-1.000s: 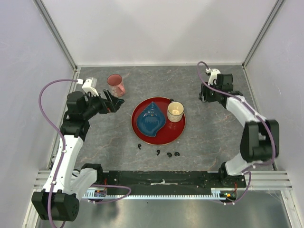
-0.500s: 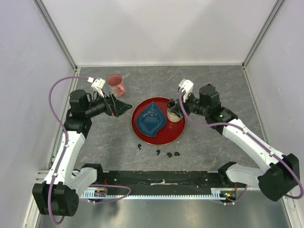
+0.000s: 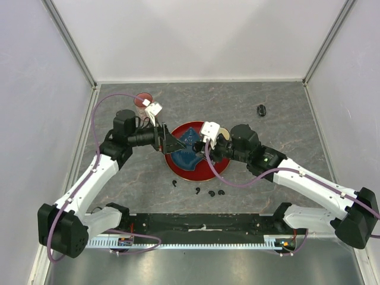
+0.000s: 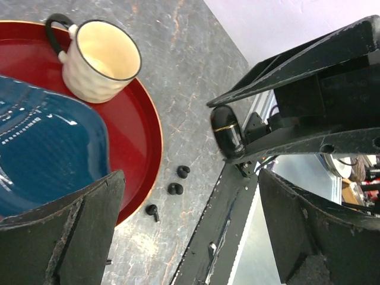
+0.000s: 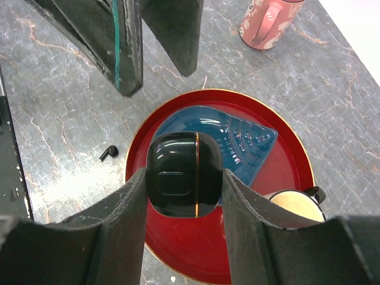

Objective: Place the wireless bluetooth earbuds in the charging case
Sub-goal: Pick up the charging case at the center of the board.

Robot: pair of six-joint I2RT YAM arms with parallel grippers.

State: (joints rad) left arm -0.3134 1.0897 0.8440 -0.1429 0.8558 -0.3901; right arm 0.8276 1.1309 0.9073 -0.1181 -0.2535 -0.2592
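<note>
Case (image 5: 183, 174) in right gripper (image 5: 184, 185), wrist views

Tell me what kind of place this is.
Probably a robot test cell: a tabletop enclosed by white walls and metal posts, with left arm and right arm mounted at its near edge.

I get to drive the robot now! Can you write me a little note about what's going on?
Left gripper: open, empty, by the left edge of the red plate.
Right gripper: shut on the case, held above the plate. The case looks closed.
Earbuds: all four lie on the table, on the near side of the plate.
Another black case sits at the back right.
Done: the case is lifted.
Left: open the case, pick up the earbuds, put them in.
</note>
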